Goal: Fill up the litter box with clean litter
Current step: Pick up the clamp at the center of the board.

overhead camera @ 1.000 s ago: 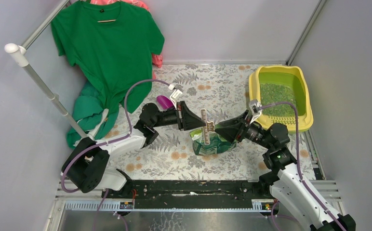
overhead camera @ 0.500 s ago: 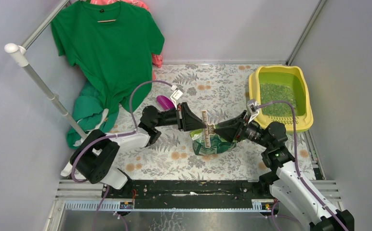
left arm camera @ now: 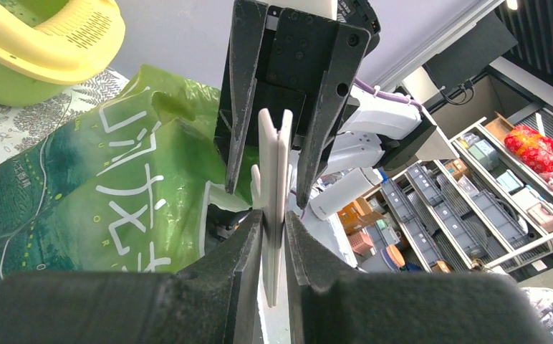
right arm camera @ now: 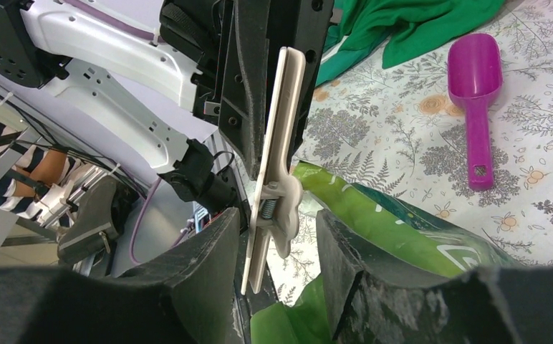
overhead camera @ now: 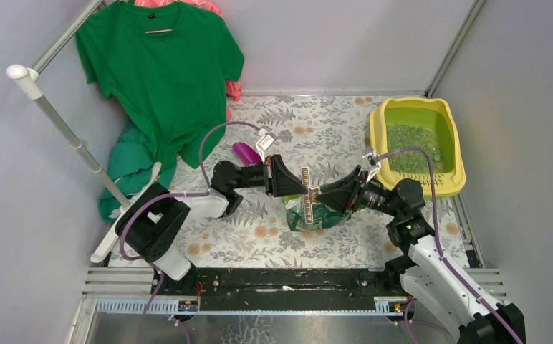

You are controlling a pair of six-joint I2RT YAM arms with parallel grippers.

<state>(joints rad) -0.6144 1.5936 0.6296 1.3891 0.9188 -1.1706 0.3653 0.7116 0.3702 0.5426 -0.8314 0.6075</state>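
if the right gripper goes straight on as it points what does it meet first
The white plastic spring clip between the right gripper's open jaws; right behind it, the left gripper clamped on that clip.

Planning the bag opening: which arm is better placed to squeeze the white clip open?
Right. The right gripper stands open astride the spring-handle end of the white bag clip above the green litter bag, with gaps on both sides. The left gripper is shut on the clip's flat end, steadying it.
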